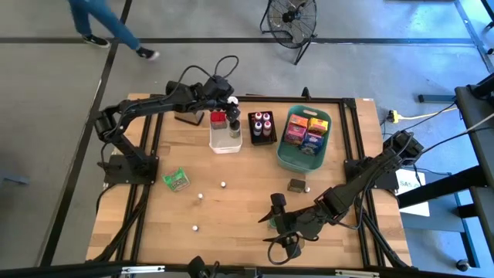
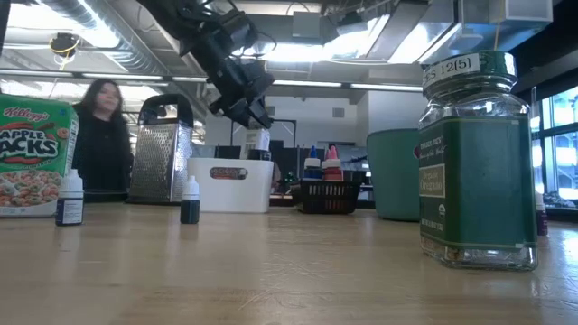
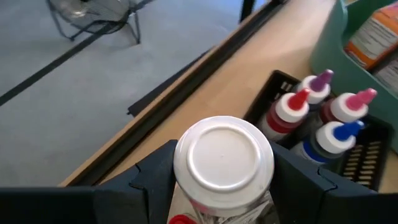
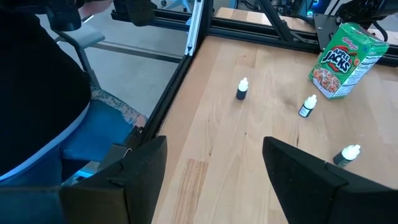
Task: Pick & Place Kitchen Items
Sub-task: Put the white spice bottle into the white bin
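Left gripper (image 3: 224,180) grips white-capped jar (image 3: 224,163) above white bin (image 1: 225,137); lower straight, release at 12 o'clock end. Right gripper (image 4: 211,171) wide, empty.

Jar with white lid (image 3: 222,163): held up over the white bin (image 1: 224,140) at 12 o'clock – standing straight.
Four little bottles (image 1: 262,123): standing in the black tray, caps red, purple, pink and blue.
Boxes (image 1: 307,130): bright, packed in the teal basket at 1 o'clock.
Green cereal box (image 1: 177,180): at 9 o'clock.
Small dropper bottles (image 1: 199,196): white caps – spread around the middle.
Green jar (image 1: 296,185): just right of the middle.
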You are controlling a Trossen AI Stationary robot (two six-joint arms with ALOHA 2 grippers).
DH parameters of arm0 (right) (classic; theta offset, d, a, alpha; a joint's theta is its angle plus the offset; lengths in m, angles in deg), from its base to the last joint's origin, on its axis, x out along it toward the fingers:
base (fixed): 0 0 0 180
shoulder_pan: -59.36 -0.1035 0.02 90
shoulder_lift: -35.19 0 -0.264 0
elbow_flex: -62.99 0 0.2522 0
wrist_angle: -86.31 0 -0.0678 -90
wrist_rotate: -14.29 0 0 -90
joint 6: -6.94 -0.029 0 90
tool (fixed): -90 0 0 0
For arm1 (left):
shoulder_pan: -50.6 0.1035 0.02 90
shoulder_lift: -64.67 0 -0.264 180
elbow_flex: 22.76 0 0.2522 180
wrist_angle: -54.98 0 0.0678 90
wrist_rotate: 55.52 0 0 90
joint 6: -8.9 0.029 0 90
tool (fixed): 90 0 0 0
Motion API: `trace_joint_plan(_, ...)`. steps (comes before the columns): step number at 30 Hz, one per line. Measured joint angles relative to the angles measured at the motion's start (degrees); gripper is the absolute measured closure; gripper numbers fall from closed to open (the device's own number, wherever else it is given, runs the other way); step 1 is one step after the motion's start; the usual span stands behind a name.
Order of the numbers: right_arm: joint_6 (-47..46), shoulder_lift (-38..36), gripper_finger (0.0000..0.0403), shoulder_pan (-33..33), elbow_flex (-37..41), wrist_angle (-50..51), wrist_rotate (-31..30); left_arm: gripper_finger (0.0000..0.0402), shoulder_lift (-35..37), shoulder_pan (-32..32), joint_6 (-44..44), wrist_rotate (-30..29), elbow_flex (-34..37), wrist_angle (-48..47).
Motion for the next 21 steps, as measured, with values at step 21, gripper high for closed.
trace_joint_plan(21,0.0,0.0,0.0135,0.0,0.0,0.0,0.0,0.0194,-0.3,1.7,6.6,3.8,0.3,-2.0)
